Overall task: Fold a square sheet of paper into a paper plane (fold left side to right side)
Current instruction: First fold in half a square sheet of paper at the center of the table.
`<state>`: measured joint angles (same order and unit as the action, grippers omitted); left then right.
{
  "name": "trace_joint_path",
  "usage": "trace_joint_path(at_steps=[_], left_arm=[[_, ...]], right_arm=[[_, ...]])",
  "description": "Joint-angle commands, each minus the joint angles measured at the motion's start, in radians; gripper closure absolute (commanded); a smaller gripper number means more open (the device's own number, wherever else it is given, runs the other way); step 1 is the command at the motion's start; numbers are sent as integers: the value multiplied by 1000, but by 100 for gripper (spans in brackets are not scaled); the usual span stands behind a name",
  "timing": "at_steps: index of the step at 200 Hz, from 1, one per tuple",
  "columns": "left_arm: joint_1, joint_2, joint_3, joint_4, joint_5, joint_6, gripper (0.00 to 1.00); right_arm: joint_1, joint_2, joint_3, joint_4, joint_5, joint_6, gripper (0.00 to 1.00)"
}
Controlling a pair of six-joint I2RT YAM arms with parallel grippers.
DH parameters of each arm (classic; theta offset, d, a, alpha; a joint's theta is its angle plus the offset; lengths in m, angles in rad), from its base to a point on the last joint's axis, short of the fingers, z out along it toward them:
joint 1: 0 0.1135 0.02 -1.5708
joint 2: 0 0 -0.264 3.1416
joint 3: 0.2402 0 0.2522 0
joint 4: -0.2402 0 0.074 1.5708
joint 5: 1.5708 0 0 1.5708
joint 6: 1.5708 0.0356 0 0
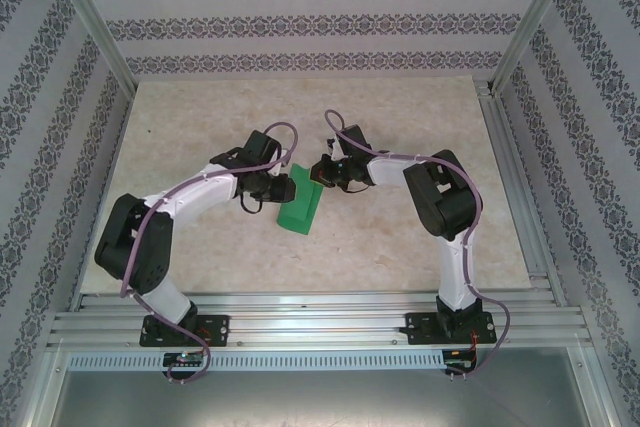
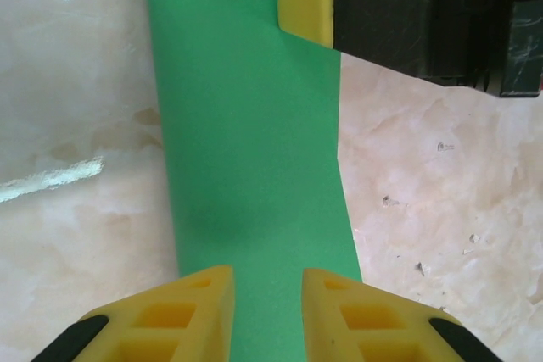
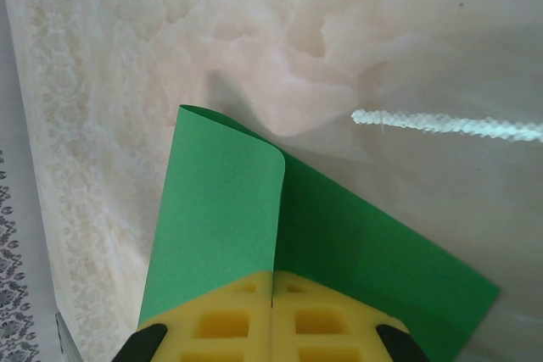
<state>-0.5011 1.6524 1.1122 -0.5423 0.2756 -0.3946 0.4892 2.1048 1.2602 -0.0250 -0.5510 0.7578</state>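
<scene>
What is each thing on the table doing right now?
bright-green thin paper sheet: folded over itself, upper flap's corner curled, not creased flat.
left gripper, yellow-fingered: jaws apart, fingertips over the paper.
right gripper, yellow-fingered: shut, pinching the folded flap's edge.

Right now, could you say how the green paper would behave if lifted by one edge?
Probably floppy: the green paper curls over softly where the right jaws pinch it. Likely light and thin, so it may slide on the glossy table.
</scene>
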Motion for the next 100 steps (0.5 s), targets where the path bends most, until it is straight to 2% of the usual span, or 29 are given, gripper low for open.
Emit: trace_joint_path(at_steps=[1,100], left_arm=[[-21,54,44,10,25,31,73],[-36,137,49,31,38,31,73]], right_arm=[[8,2,-7,17,17,-7,100],[5,-6,-16,14,22,-4,100]])
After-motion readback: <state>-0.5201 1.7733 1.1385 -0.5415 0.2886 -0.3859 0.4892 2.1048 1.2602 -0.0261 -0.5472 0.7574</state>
